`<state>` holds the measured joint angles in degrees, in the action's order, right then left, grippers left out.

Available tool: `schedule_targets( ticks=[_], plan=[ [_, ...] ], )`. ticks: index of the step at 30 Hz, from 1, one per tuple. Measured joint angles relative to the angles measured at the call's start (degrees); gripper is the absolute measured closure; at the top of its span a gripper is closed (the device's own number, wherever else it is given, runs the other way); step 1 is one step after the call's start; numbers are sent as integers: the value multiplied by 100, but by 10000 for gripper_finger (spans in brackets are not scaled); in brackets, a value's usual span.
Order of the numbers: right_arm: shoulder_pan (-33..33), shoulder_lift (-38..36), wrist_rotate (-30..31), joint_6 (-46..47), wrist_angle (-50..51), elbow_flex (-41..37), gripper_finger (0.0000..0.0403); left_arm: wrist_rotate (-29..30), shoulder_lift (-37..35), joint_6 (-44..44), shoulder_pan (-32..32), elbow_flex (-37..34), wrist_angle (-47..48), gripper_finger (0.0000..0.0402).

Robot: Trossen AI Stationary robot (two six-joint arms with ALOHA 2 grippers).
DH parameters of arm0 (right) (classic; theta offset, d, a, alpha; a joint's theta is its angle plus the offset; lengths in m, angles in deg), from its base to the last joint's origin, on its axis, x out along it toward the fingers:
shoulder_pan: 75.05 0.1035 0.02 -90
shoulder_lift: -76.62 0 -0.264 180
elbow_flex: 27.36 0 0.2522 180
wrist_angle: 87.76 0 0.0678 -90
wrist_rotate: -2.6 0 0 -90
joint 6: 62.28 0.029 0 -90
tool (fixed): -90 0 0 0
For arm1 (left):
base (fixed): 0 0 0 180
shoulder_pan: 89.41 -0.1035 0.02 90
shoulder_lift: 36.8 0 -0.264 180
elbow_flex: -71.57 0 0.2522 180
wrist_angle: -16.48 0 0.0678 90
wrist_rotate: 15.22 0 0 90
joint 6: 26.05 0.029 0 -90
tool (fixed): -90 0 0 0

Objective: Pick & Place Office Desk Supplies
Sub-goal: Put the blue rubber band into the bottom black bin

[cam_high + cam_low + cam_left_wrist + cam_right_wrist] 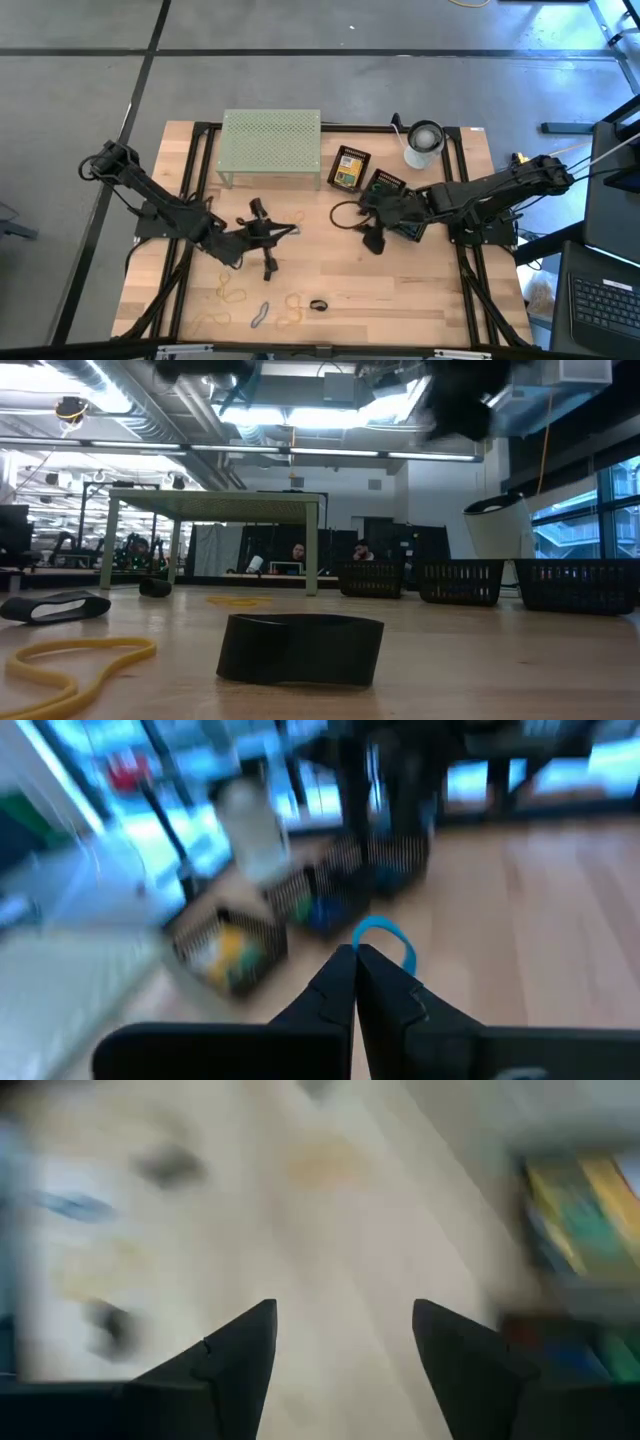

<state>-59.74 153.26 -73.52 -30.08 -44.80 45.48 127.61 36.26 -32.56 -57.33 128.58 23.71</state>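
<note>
With the left gripper (356, 960) pinching the blue rubber band (385, 935), carry it steadily; right gripper (340, 1330) moves spread, frame centre.

No legible text on anything

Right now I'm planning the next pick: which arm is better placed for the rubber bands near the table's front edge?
Left, probably. The left gripper hangs nearer the rubber bands; the right gripper is farther off.
</note>
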Motion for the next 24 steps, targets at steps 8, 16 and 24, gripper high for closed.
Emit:
schedule_targets(
  ticks=[8, 16, 24],
  plan=[
    [227, 279, -806, -2719, -2834, -37, 167, -258, -2, 1615, -185, 7, -1944, 400],
    [258, 775, -852, -3740, -3972, -39, 167, -1259, 163, 2005, -438, 11, -2718, 400],
    [236, 1280, -585, -3742, -4696, -33, 167, -1672, 603, 2180, -775, 13, -3280, 400]
  ],
)
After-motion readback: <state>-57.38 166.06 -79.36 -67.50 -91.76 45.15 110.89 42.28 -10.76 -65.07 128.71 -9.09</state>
